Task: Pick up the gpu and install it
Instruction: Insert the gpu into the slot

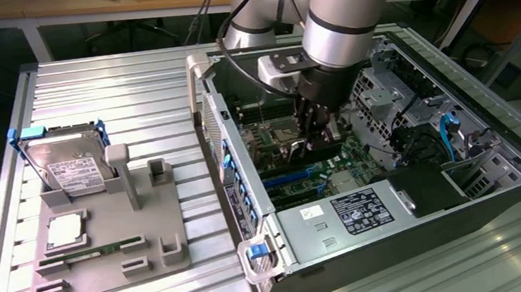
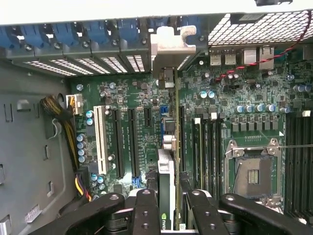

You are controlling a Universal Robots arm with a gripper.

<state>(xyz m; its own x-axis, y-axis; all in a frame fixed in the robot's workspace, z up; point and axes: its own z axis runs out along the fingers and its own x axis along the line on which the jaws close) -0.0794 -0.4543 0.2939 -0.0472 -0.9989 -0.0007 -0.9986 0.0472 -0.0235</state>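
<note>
The gpu (image 2: 166, 183) stands on edge between my fingers, seen from above as a thin card. Its silver end bracket (image 2: 168, 44) reaches the rear slot openings of the open computer case (image 1: 245, 190). My gripper (image 2: 168, 208) is shut on the gpu, one black finger (image 2: 145, 210) on each side. In the exterior view the gripper (image 1: 317, 141) is deep inside the case, holding the black gpu (image 1: 316, 152) low over the green motherboard (image 1: 287, 179). Whether the card sits in a slot cannot be told.
On the exterior view's left, a grey fixture (image 1: 157, 254) carries a silver hard drive in a blue frame (image 1: 63, 160) and a slim green memory stick (image 1: 95, 250). Case walls, a power supply (image 1: 361, 211), cables and an empty CPU socket (image 2: 254, 176) surround the gripper.
</note>
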